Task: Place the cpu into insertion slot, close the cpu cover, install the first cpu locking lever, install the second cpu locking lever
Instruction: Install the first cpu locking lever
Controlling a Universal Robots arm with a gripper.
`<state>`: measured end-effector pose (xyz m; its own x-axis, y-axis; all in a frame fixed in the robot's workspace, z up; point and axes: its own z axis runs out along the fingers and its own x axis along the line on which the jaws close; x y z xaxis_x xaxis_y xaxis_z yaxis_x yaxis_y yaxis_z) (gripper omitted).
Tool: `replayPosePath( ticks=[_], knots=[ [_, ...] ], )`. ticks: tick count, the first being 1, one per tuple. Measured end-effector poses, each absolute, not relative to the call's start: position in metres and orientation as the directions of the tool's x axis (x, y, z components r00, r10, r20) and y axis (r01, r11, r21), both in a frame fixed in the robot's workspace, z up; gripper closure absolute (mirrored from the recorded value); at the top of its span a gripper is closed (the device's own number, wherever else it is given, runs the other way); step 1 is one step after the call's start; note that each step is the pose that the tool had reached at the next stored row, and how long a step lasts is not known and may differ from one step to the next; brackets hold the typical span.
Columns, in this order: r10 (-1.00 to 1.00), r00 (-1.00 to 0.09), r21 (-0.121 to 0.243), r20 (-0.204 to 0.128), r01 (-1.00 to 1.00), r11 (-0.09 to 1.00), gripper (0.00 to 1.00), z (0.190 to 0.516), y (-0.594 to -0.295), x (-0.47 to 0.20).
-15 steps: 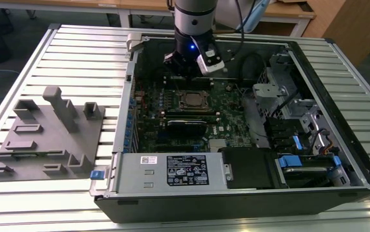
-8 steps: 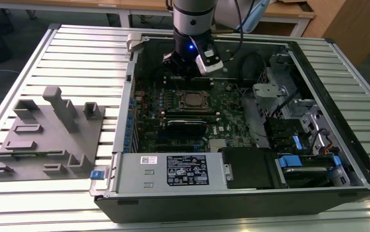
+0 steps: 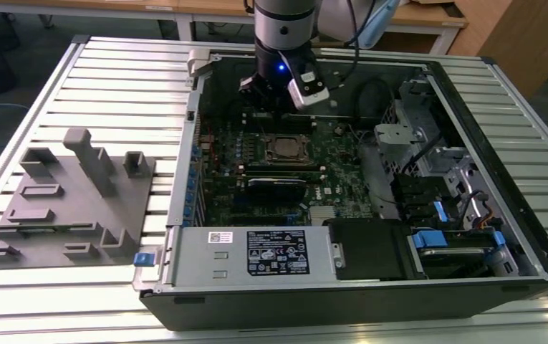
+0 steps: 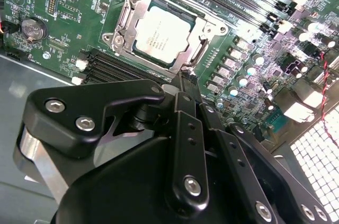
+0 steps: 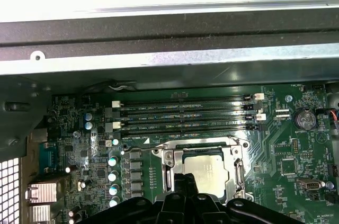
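The cpu [image 4: 161, 29] sits flat in the insertion slot [image 3: 267, 148] on the green motherboard [image 4: 79, 28], inside the open computer case [image 3: 503, 215]. The cpu cover [image 4: 211, 27] lies down, framing the chip. The hand [image 4: 184, 80] hangs close to the socket's edge, fingers pressed together, holding nothing. The case rests on the slatted counter [image 3: 111, 79]. A grey fixture [image 3: 64, 193] lies at the exterior view's left.

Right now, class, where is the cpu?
In both wrist views the cpu lies framed by the metal cover on the green board, beside the long memory slots.
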<state>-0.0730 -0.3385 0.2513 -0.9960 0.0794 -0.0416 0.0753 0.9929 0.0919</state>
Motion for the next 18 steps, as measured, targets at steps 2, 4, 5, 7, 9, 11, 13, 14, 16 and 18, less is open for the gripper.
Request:
replayPosePath(
  ticks=[2,4,5,7,9,11,13,14,16,18],
  knots=[
    [0.079,-0.996,0.092,-0.042,0.075,0.993,0.90,0.2513,-0.3385,-0.0730],
    [0.079,-0.996,0.092,-0.041,0.075,0.993,0.90,0.2518,-0.3385,-0.0730],
    [0.079,-0.996,0.091,-0.041,0.075,0.993,0.90,0.2523,-0.3385,-0.0730],
    [0.079,-0.996,0.092,-0.042,0.075,0.993,0.90,0.2532,-0.3385,-0.0730],
    [0.079,-0.996,0.092,-0.042,0.075,0.993,0.90,0.2547,-0.3385,-0.0730],
    [0.079,-0.996,0.092,-0.042,0.075,0.993,0.90,0.2567,-0.3385,-0.0730],
    [0.079,-0.996,0.092,-0.042,0.075,0.993,0.90,0.2588,-0.3385,-0.0730],
    [0.079,-0.996,0.092,-0.042,0.075,0.993,0.90,0.2594,-0.3385,-0.0730],
    [0.079,-0.996,0.092,-0.042,0.075,0.993,0.90,0.2593,-0.3385,-0.0730],
    [0.079,-0.996,0.092,-0.042,0.075,0.993,0.90,0.2595,-0.3385,-0.0730]
  ],
)
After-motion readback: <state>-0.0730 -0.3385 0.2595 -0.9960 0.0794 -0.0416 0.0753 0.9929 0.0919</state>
